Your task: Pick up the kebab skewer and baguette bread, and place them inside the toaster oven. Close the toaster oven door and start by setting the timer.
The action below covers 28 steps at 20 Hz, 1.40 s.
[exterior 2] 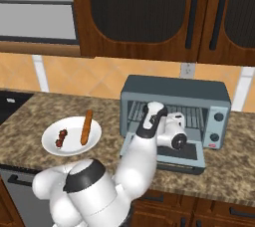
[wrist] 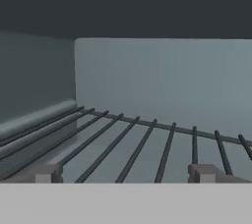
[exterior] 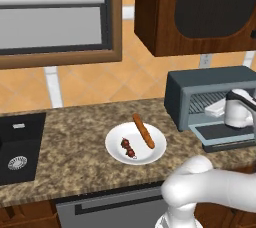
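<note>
left base view: kebab (exterior: 128, 148) and baguette (exterior: 144, 131) both lie on the white plate (exterior: 116, 135) on the worktop (exterior: 75, 137), side by side, not touching. oven (exterior: 210, 99) stands to the right, door (exterior: 222, 136) folded down flat, rack visible inside. arm reaches over the door into the mouth of the oven

right base view: same picture from the other side. plate (exterior 2: 48, 144) with kebab (exterior 2: 62, 138) and baguette (exterior 2: 86, 127) well apart from the oven (exterior 2: 174, 114); door (exterior 2: 185, 154) down, wrist over it, hand pointing into the cavity. timer knobs on the right panel look untouched, though i can't read them

hand view: rack (wrist: 147, 144) bare, claw (wrist: 125, 174) just above its front edge, tips spread wide, holding nothing

judgement: no food moved yet, nothing loaded. door is open, so that part is ready. left to do: fetch kebab, fetch baguette, put both on the rack, shut door, set timer; basically the whole task
</note>
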### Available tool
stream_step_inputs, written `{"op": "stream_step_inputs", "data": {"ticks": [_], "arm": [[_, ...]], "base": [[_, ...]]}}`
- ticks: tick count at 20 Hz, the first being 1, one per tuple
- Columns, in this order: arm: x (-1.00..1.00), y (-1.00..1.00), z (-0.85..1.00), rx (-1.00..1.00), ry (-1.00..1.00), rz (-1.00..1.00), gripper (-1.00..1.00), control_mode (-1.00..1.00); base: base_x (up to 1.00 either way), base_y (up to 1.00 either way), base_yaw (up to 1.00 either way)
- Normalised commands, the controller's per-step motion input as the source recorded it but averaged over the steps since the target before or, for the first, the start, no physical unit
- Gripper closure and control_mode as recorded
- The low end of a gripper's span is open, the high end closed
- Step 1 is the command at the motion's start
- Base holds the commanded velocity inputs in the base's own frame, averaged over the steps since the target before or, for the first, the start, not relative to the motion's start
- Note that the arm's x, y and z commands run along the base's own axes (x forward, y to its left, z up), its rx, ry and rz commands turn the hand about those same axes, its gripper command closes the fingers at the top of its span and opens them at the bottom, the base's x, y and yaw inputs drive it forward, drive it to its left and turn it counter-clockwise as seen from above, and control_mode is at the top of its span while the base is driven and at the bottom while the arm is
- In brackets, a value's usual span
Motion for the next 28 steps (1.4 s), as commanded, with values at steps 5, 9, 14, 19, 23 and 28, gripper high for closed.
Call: {"op": "stream_step_inputs", "data": {"ticks": [5,9,14,19,23,28], "arm": [[-1.0,-0.09,-0.94,-0.15,0.22,-0.11,-1.0,-1.0],[-1.0,-0.01,-0.49,-0.18,0.36,-0.1,-1.0,-1.0],[-1.0,-0.1,-0.29,-0.15,0.47,-0.07,-1.0,-1.0],[-1.0,-0.18,0.41,-0.05,0.36,-0.01,-1.0,-1.0],[-0.88,0.98,0.43,0.0,0.09,0.0,-1.0,-1.0],[-0.36,1.0,0.06,0.0,0.04,0.0,-1.0,-1.0]], "base": [[0.0,0.0,0.0],[0.0,0.0,0.0],[0.0,0.0,0.0],[0.0,0.0,0.0],[0.0,0.0,0.0],[0.0,0.0,0.0]]}}
